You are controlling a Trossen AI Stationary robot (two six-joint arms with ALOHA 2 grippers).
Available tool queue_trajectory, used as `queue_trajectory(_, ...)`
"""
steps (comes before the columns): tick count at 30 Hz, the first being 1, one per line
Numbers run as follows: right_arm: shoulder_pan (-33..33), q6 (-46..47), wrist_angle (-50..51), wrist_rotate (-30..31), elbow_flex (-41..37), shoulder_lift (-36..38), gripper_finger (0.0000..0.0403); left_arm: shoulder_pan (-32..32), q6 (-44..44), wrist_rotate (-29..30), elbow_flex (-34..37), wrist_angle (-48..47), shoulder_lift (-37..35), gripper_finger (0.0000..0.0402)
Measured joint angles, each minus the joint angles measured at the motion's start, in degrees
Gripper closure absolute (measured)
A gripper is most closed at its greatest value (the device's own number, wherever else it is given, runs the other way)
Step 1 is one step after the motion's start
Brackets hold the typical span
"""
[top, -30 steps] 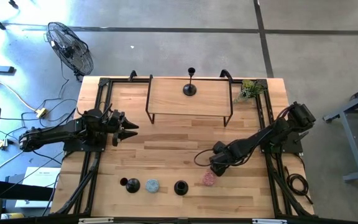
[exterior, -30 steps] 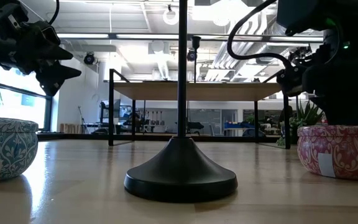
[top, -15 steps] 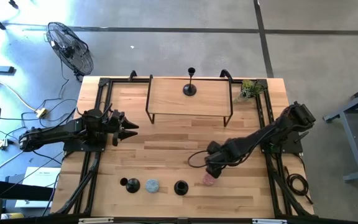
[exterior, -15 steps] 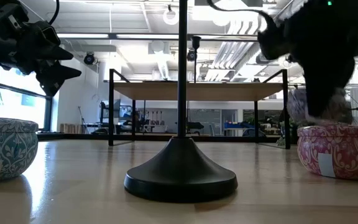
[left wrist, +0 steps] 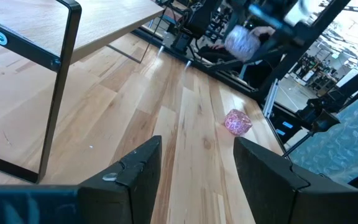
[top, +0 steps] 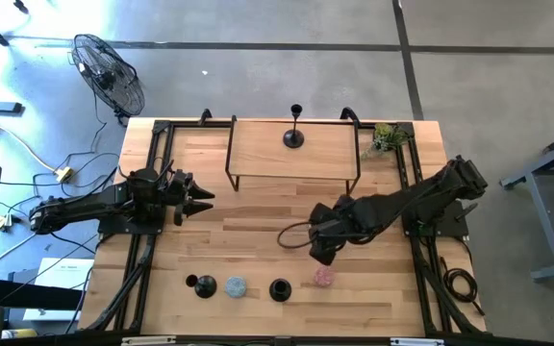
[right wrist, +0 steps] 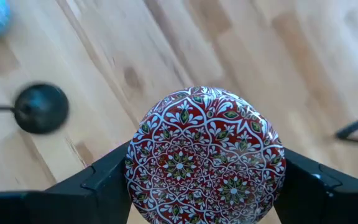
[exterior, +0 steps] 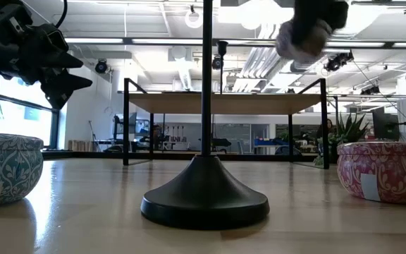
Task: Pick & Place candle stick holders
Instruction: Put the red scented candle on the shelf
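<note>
While overhead hides it, right gripper (right wrist: 204, 186) clamps patterned lid (right wrist: 205, 164).

The right arm reaches from the table's right side toward its middle, and the right gripper (top: 321, 247) clamps a round patterned lid (right wrist: 205, 155) between its fingers. The left arm lies low along the left edge, the left gripper (top: 198, 199) spread apart.

The tabletop's middle (top: 258, 226) lies open between the raised shelf (top: 292, 146) and the front row: two candlestick holders (top: 279, 289), a blue tin (top: 236, 286) and a pink tin (top: 324, 277). Right gripper (top: 321, 252) is behind that row.
</note>
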State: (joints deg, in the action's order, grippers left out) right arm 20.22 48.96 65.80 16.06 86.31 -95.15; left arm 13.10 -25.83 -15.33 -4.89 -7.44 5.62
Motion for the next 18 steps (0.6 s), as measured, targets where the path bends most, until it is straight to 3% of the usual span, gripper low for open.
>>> queue_trajectory(7, -4.2, -8.3, 2.6, 2.3, 8.7, 0.0, 0.0117, 0.0, 0.0, 0.0, 0.0, 0.0, 0.0, 0.0204)
queue_trajectory(18, -13.7, -16.1, 7.8, 1.4, 13.4, 0.0, 0.0117, 0.0, 0.0, -0.1, 0.0, 0.0, 0.0, 0.0204)
